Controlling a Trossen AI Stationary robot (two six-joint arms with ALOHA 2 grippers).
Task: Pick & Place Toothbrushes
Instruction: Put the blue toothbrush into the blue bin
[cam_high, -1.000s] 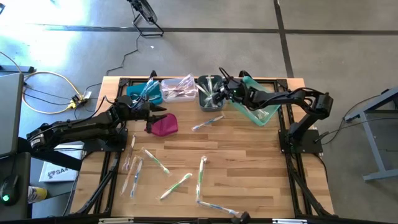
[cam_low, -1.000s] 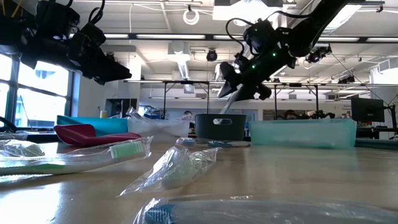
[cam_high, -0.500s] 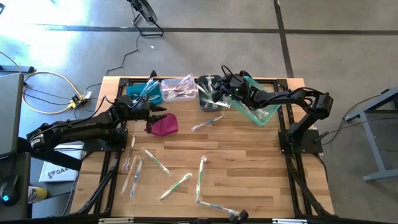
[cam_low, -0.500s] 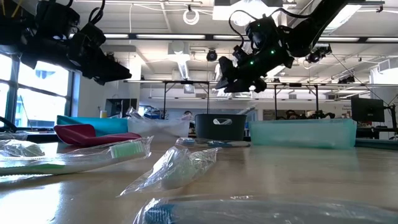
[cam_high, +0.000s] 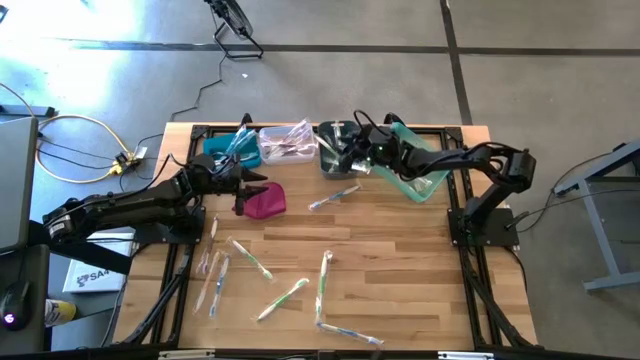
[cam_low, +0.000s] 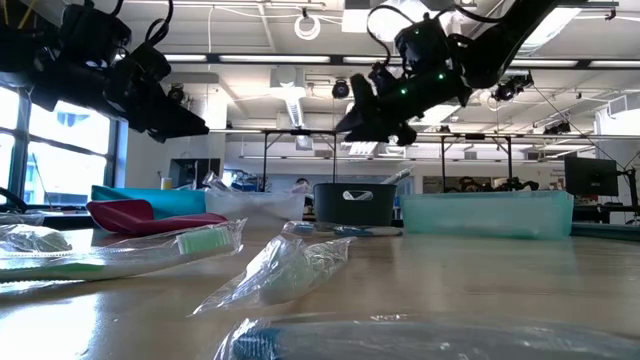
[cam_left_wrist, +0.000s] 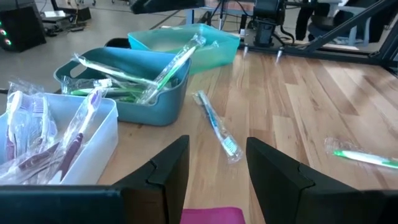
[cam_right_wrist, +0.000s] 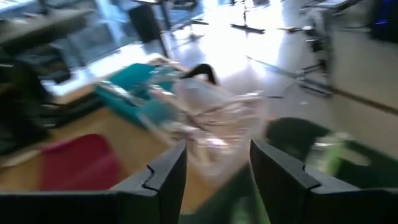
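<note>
Several toothbrushes in clear wrappers lie loose on the wooden table, among them one (cam_high: 335, 196) near the bins and others (cam_high: 283, 298) toward the near edge. More stand in the blue bin (cam_high: 228, 150), the clear bin (cam_high: 287, 143) and the grey bin (cam_high: 335, 152). My right gripper (cam_high: 347, 153) hangs open above the grey bin (cam_low: 353, 203), nearly level, with nothing between its fingers (cam_right_wrist: 217, 149). My left gripper (cam_high: 247, 188) waits open above the magenta pouch (cam_high: 266, 201), also with nothing in it (cam_left_wrist: 217, 146).
The teal bin (cam_high: 415, 172) stands at the back right under my right arm. The four bins line the table's far edge. One wrapped toothbrush (cam_left_wrist: 217, 127) lies just in front of the grey bin (cam_left_wrist: 124, 84). Bare wood shows right of the middle.
A second ago a pale toothbrush hung from my right gripper down toward the grey bin. It is now gone from the fingers and has dropped into the bin. The right gripper has tipped up toward level above the bin.
</note>
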